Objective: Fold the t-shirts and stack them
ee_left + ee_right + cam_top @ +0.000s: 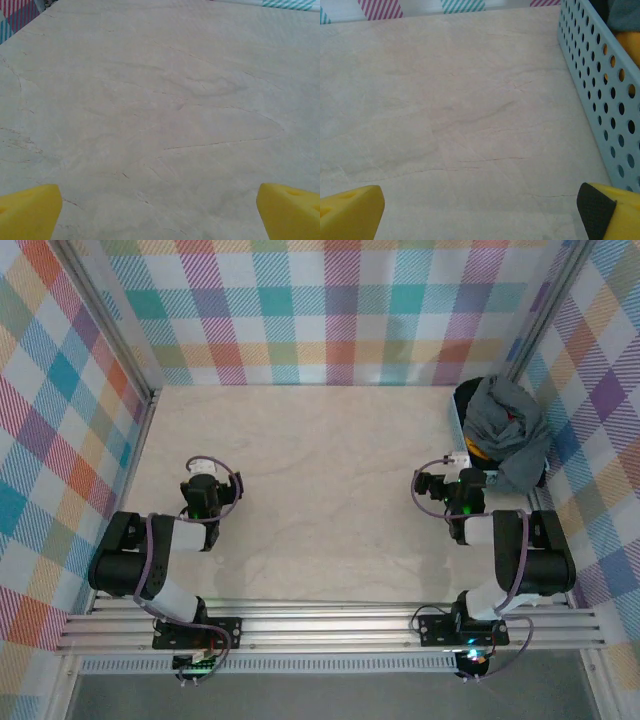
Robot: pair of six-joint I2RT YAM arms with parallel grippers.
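Top view, basket [458, 430]: pale blue, in the far right corner of the table [320, 490], against the plaid walls [330, 310].
Top view, contents: a slate grey t-shirt [512, 435] is heaped over the basket and spills past its rim. An orange-yellow t-shirt [478, 451] peeks out beneath it at the near left edge.
Top view, lie of the shirt: a crumpled mound, longer near-to-far along the right wall; which way the collar points cannot be told.
Top view, arms: the left gripper [203, 464] is over bare table, well apart from the basket. The right gripper [456, 460] is just beside the basket's near left corner.
Left wrist view, left gripper [160, 212]: yellow fingertips sit at opposite lower corners, spread wide with nothing between them. Below is a matt, cream, marble-veined tabletop.
Right wrist view, right gripper [480, 212]: spread wide and empty; one yellow fingertip carries a black pad.
Right wrist view, basket [600, 95]: a stiff wall with rows of round holes, on the right. Orange-yellow cloth [626, 42] shows through the holes, and grey cloth [625, 15] lies above the rim.
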